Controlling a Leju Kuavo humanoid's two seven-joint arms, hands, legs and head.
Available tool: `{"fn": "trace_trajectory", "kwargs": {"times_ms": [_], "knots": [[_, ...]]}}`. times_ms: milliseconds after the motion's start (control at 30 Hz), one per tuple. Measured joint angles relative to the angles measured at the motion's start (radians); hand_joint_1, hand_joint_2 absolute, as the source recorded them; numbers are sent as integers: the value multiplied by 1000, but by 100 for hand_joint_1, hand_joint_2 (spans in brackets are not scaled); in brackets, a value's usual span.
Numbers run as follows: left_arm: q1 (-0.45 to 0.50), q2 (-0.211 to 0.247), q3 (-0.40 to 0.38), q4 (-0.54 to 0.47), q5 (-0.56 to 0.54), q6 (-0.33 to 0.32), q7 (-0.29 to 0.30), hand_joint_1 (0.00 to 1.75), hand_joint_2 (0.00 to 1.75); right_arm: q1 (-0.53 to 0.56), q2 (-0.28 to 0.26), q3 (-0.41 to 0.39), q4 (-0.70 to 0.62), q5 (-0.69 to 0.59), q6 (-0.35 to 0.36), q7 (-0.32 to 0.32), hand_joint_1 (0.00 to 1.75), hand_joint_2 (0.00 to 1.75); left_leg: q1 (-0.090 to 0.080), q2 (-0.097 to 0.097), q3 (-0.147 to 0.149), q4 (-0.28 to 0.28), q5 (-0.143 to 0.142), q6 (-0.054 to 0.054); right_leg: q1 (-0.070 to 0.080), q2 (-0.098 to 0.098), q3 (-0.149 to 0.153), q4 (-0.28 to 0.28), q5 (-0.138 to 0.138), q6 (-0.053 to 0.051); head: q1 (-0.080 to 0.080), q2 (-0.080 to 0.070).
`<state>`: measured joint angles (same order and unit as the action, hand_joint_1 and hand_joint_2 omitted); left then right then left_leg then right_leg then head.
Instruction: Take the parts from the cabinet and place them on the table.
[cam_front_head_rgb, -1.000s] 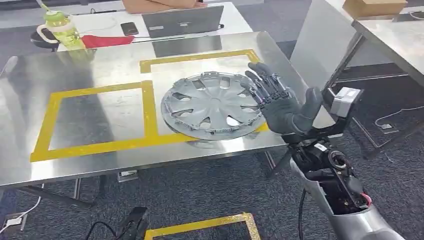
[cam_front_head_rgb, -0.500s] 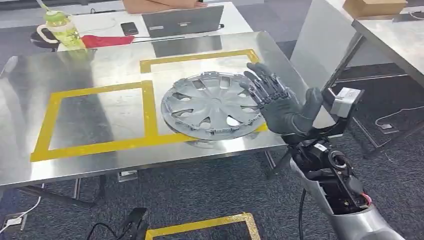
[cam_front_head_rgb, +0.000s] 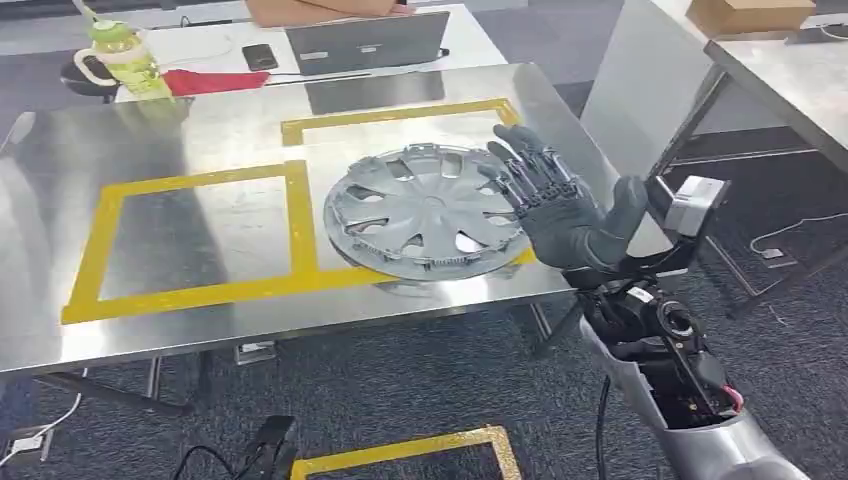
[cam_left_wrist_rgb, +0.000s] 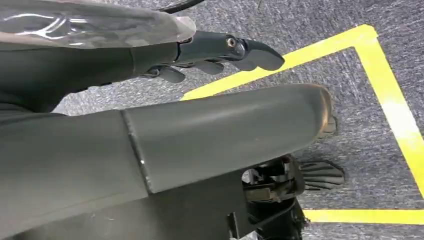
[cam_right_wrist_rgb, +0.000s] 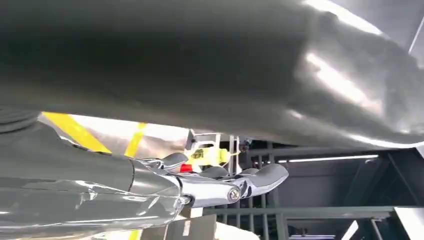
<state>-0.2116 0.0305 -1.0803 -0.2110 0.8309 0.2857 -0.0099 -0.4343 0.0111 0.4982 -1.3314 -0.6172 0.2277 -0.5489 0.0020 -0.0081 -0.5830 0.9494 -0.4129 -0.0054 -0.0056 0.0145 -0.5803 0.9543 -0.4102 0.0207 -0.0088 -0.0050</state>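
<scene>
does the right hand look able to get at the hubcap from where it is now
Probably yes. The right hand, fingers spread and holding nothing, sits right at the near-right rim of the hubcap on the steel table, and nothing stands between them.

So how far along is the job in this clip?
Done: the hubcap lies on the steel table, overlapping the yellow tape. In hand: nothing; the right hand is open beside the hubcap's rim, and the left hand hangs over the floor. The cabinet isn't visible, so what's left is unclear.
</scene>
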Motion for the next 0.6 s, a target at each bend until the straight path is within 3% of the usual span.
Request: {"fn": "trace_trajectory", "kwargs": {"times_ms": [133,167,200,300,333,367,400,467,500,533,567,600], "knots": [[0,0,0,0,0,0,0,0,0,-1,0,0,0,0,2,-1,0,0,-5,0,2,-1,0,9,-4,0,5,-5,2,10,0,0],[0,-2,0,0,0,0,0,0,0,-1,0,0,-1,0,2,-1,0,0,11,2,13,-21,8,17,1,0,3,-1,-3,15,0,0],[0,-2,0,0,0,0,0,0,0,0,0,-1,-1,0,2,-2,0,0,9,4,21,-28,10,17,-1,-3,-1,18,-19,19,2,0],[-1,-4,0,0,0,-3,-1,0,0,2,0,-1,0,0,3,-5,0,0,10,6,24,-30,10,22,-6,-5,-98,237,-134,29,12,0],[0,-4,0,0,1,-5,-1,0,0,5,0,-1,0,0,3,-5,0,0,10,6,23,-29,9,21,-8,-6,-129,301,-153,32,12,0],[1,-4,0,0,1,-5,-1,0,0,7,0,-2,2,0,3,-5,0,0,11,6,23,-27,9,20,-10,-6,-137,317,-147,34,13,0],[2,-5,0,0,1,-6,-1,0,0,8,0,-2,2,0,4,-5,0,0,13,5,23,-26,7,17,-14,-7,-121,281,-119,36,14,0],[2,-5,0,0,2,-6,-1,0,0,7,0,-2,2,0,5,-5,0,0,19,2,23,-13,-1,6,-20,-9,-31,110,-31,42,14,0],[2,-5,0,0,3,-6,-1,0,0,7,0,-2,2,0,6,-5,0,0,18,1,22,-4,-7,-3,-25,-9,10,24,-13,46,17,0],[1,-3,0,0,3,-6,-1,0,0,6,0,-1,1,0,6,-5,0,0,12,0,16,4,-10,-11,-17,-2,16,18,-22,34,21,0],[1,-3,0,0,3,-6,-2,0,0,6,0,-2,1,0,6,-6,0,0,11,-1,16,3,-7,-15,-19,1,11,20,-20,20,15,0],[2,-3,0,0,3,-6,-1,0,0,6,0,-2,1,2,6,-5,0,0,13,-1,17,0,-4,-21,-16,2,9,22,-19,15,11,0]]}}
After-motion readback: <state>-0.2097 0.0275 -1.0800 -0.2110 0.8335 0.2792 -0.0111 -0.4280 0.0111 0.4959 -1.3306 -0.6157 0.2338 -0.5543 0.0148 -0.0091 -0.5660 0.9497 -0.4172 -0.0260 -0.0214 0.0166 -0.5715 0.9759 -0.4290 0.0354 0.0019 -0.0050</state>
